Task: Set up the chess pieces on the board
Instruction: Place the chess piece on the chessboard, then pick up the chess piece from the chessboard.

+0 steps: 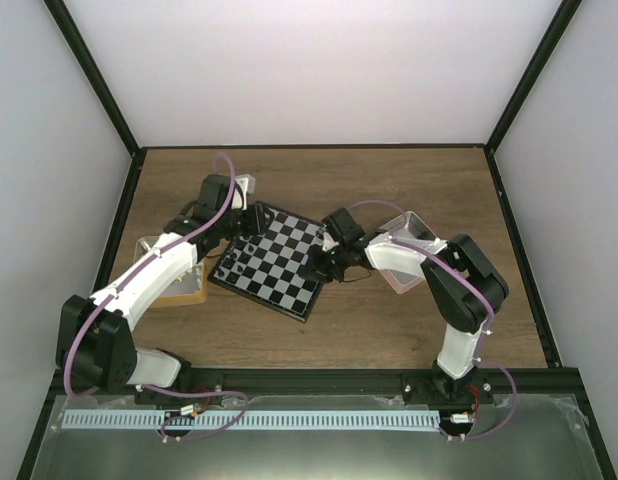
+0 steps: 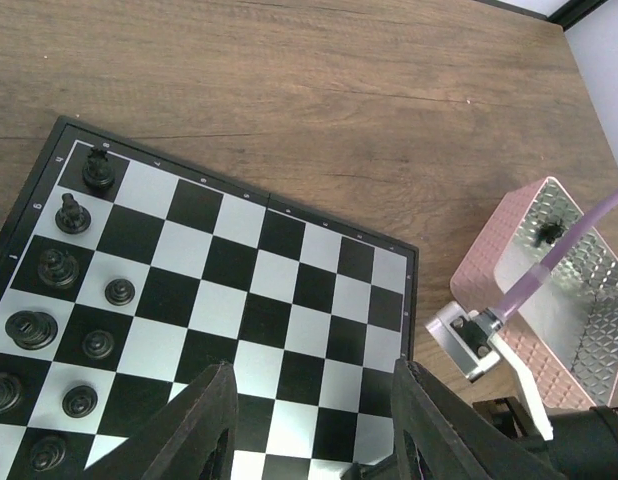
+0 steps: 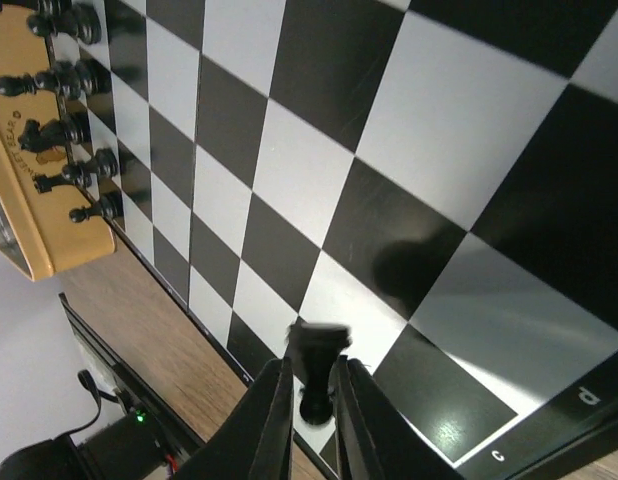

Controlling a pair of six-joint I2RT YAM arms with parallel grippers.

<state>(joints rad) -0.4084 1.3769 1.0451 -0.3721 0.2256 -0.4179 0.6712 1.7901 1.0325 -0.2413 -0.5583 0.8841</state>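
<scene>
Board [image 2: 279, 300] middle bare, open to approach. Black pieces [image 2: 59, 270] crowd its edge by the tan tray [image 1: 179, 290]; pink tray [image 2: 499, 250] stands near the opposite side.

Top view high, looks down on whole worktop [image 1: 389, 190]; wrist views close, angled onto the board [image 1: 274, 262], which all share

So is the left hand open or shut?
Open. The left hand has its two fingers apart above the board, with nothing between them.
</scene>
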